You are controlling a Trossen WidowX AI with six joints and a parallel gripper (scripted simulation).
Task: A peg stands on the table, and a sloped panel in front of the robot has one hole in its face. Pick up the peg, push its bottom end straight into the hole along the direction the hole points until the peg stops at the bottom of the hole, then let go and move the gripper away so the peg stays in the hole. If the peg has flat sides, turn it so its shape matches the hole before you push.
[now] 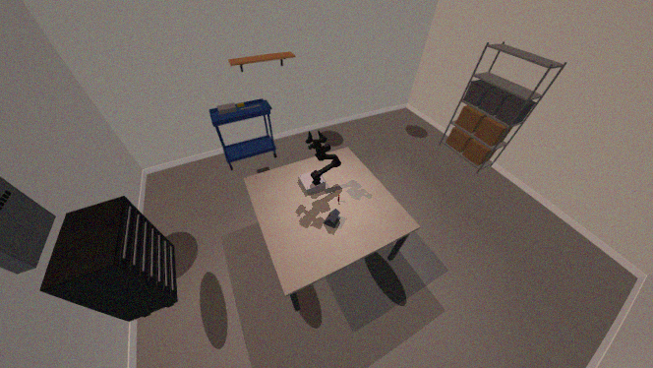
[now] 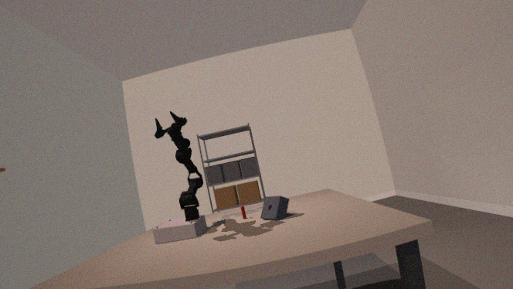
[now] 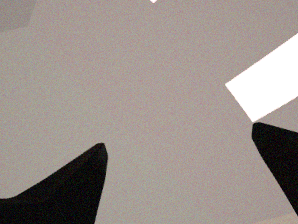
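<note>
A small red peg [image 1: 338,199] [image 2: 243,212] stands upright on the table [image 1: 275,256] [image 2: 348,228]. The grey block with the sloped panel [image 1: 332,218] [image 2: 279,209] sits a short way from it, on the side away from the arm's base. One dark hole [image 2: 270,207] shows in its face; its exact shape is too small to tell. My gripper [image 1: 315,133] [image 2: 163,115] [image 3: 180,140] is wide open and empty, high above the arm's base with its fingers pointing up, far from the peg and block. Neither peg nor panel shows in the wrist view.
The arm rises from a pale base box [image 1: 309,184] [image 2: 175,232] at one side of the table. The arm's shadow falls across the tabletop near the peg and block. A blue cart [image 1: 241,114], a shelf rack [image 1: 511,86] [image 2: 228,158] and a black drawer cabinet [image 1: 93,256] stand off the table.
</note>
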